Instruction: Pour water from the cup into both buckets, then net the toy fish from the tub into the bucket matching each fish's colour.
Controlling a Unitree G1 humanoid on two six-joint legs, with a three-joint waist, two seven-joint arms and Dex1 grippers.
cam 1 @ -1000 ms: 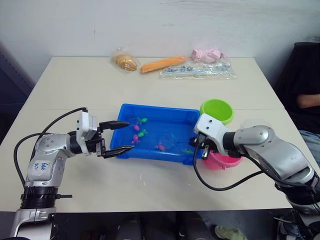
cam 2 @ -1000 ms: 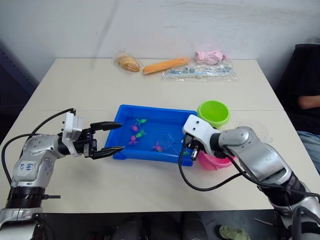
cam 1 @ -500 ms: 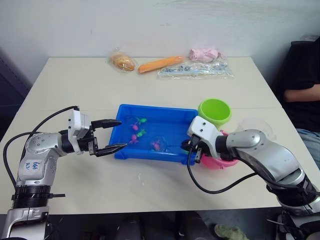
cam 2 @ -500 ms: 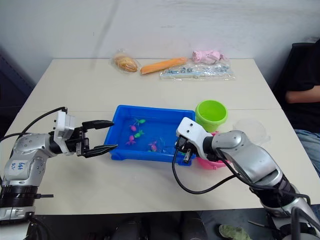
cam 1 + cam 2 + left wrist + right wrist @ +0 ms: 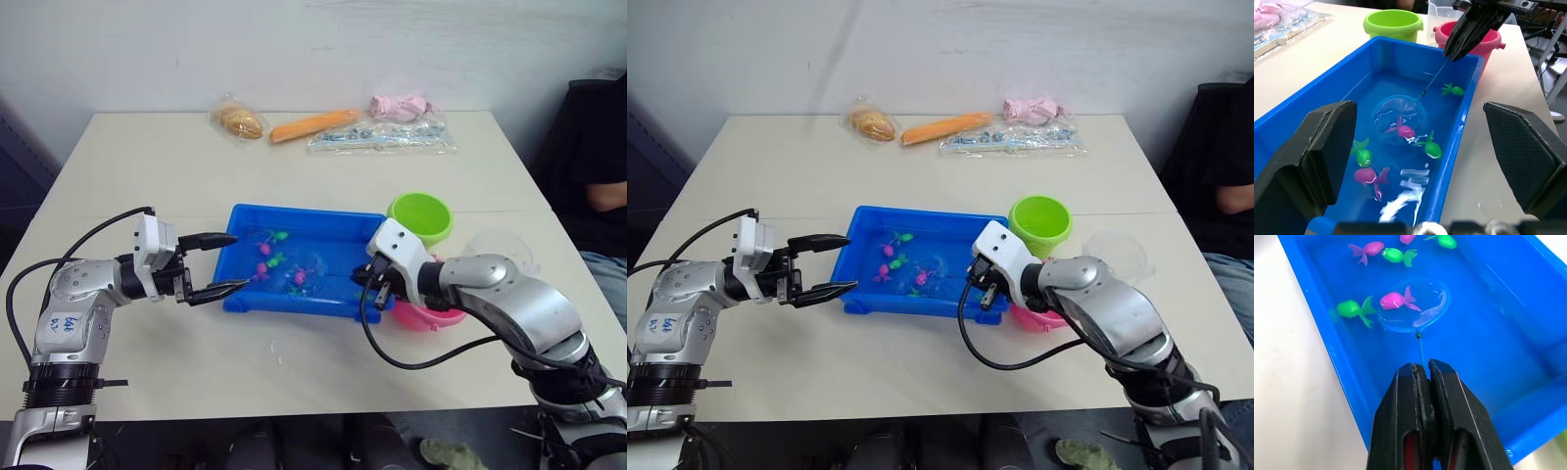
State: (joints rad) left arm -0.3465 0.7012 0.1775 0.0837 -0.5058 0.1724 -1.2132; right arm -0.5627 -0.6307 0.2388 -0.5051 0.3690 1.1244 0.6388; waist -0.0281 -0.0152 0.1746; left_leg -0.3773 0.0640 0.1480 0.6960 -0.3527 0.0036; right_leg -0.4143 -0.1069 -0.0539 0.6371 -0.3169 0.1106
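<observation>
**Netting a pink fish from the tub**

- Right gripper (image 5: 1422, 369): fingers clamped together on the thin handle of the net (image 5: 1413, 306), reaching over the tub's end nearest the buckets.
- Net: hoop lowered into the water near the middle of the tub (image 5: 245, 294); a pink fish (image 5: 1396, 299) lies within the ring. I judge it sits over the mesh, though through the water I can't be sure it is caught rather than floating above or below.
- Other fish: a green fish (image 5: 1354, 309) just beside the hoop, more pink and green ones toward the far end of the tub.
- Left gripper (image 5: 217, 264): fingers apart, holding nothing, hovering at the tub's left end, one finger over the rim.
- Pink bucket (image 5: 1476, 41): just beside the tub's right end, under my right forearm.
- Green bucket (image 5: 423, 217): next to it, further back.
- Cup (image 5: 502, 247): clear, on the table right of the buckets.

Step in hand: netting, so I take pouring as done. Next move: lift the hoop level so the fish stays put, swing it to the pink bucket and tip it in.
</observation>
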